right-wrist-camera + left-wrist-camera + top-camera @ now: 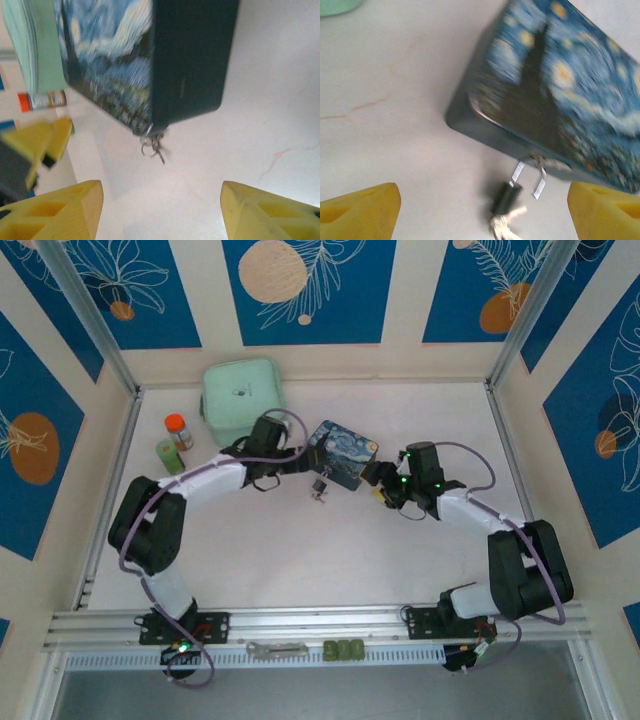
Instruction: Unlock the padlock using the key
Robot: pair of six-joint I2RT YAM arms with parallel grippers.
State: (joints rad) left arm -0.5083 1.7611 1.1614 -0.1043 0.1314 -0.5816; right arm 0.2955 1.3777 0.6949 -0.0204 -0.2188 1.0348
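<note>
Padlock, tiny dark metal with silvery shackle [506,198], sits lower centre against blue-and-yellow painted tin box [555,85] on white tabletop [395,75]. Left pincer [482,215] and right pincer [160,210] both spread wide, holding nothing.

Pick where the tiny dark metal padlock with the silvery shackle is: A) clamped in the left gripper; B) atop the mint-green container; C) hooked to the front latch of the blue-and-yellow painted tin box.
C: the padlock is hooked by its shackle to the latch of the tin box.
</note>
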